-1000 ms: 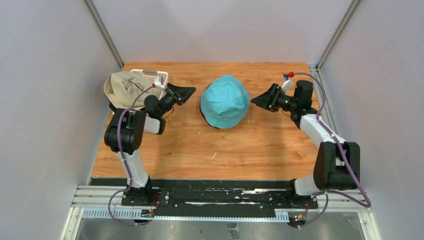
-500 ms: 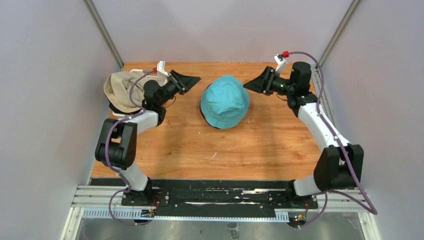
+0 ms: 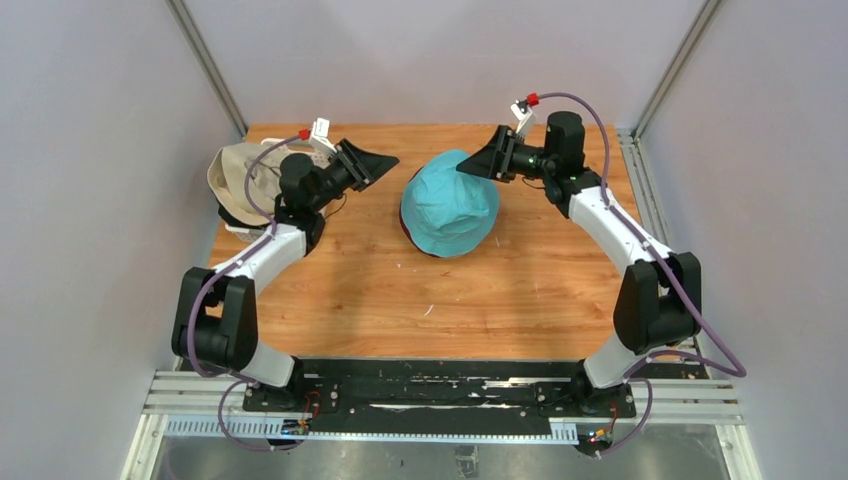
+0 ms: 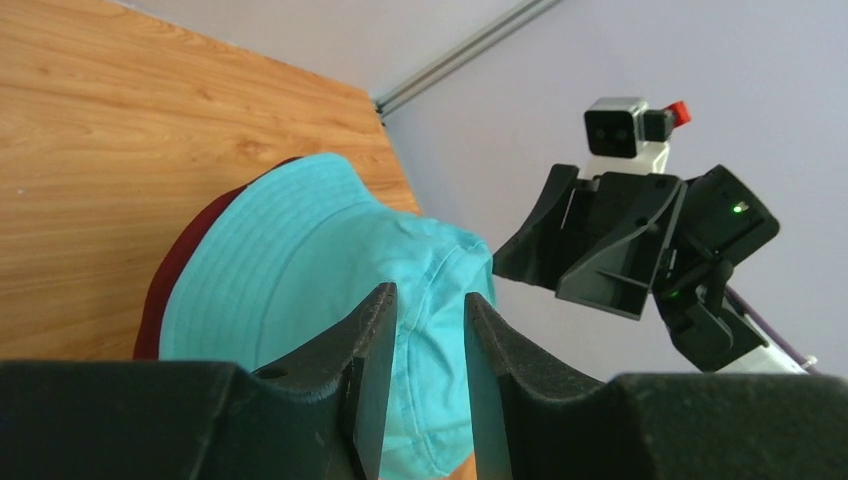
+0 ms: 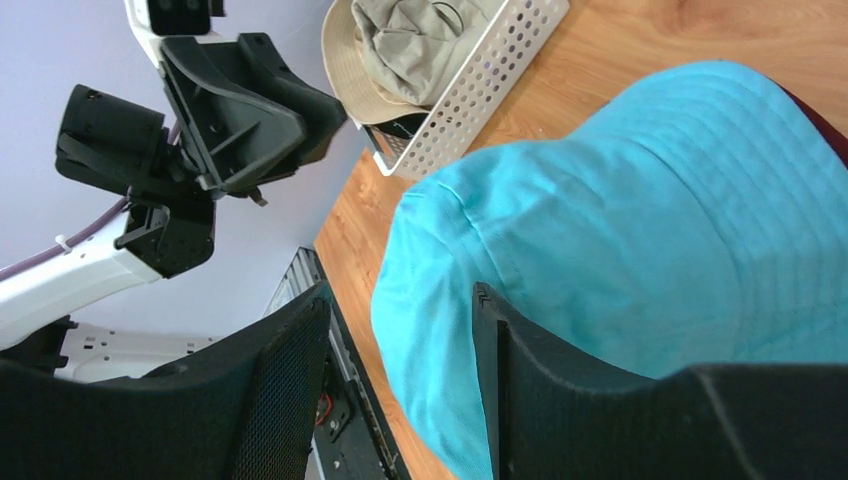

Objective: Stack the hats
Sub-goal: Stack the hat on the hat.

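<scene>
Two grippers have shifted in the top view: the right gripper (image 3: 472, 165) has swung in to the far rim of the teal hat (image 3: 450, 205) at mid-table, and the left gripper (image 3: 378, 163) has edged toward the back, so the beige hat (image 3: 232, 172) is probably still to be fetched. The left wrist view shows its jaws a narrow slot apart and empty, with the teal hat lying over the maroon hat (image 4: 165, 290). The right wrist view shows jaws spread wide beside the teal crown, pinching nothing, and no writing or brand is readable in any view.

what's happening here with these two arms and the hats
Two robot arms are stacking fabric bucket hats. A teal bucket hat lies on a maroon hat mid-table. The left arm and right arm flank it, jaws open and empty. A beige bucket hat sits in the white lattice basket at far left.
</scene>
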Available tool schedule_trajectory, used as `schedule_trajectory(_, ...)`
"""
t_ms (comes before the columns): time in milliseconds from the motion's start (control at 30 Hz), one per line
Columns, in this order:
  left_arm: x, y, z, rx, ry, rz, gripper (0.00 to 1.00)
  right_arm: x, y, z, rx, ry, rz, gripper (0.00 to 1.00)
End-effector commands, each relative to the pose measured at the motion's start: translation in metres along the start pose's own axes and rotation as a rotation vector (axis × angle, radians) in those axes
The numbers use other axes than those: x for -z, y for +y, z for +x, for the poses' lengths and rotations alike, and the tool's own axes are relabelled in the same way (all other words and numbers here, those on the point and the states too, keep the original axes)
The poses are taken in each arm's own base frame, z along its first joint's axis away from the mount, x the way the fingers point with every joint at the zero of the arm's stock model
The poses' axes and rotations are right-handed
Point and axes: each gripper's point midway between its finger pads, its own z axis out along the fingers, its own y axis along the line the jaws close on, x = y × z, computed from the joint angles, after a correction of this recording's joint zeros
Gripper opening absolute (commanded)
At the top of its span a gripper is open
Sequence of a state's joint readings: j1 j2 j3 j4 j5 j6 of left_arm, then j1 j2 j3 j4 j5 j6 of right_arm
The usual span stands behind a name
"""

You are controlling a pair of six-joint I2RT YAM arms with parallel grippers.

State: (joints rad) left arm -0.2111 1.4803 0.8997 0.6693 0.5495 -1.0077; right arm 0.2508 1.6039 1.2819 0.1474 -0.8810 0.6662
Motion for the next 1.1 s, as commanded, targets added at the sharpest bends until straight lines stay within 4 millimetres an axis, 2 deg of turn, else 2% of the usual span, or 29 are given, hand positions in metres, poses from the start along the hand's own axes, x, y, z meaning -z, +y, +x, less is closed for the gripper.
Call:
schedule_trajectory(0,0.007,0.003,0.005,-0.028,0.005,-0.021,0.36,-0.011,0.028,-0.01,0.05,-0.01,-0.073,0.54)
schedule_trajectory(267,0.009,0.006,0.007,-0.029,0.004,-0.031,0.36,-0.019,0.042,-0.008,0.047,0.003,-0.124,0.54)
schedule_trajectory(533,0.013,0.005,0.008,-0.036,0.001,-0.036,0.36,-0.036,0.029,-0.005,-0.003,0.017,-0.169,0.53)
schedule_trajectory(1067,0.016,0.008,0.01,-0.048,0.005,-0.053,0.36,-0.062,0.006,-0.019,-0.026,0.018,-0.173,0.53)
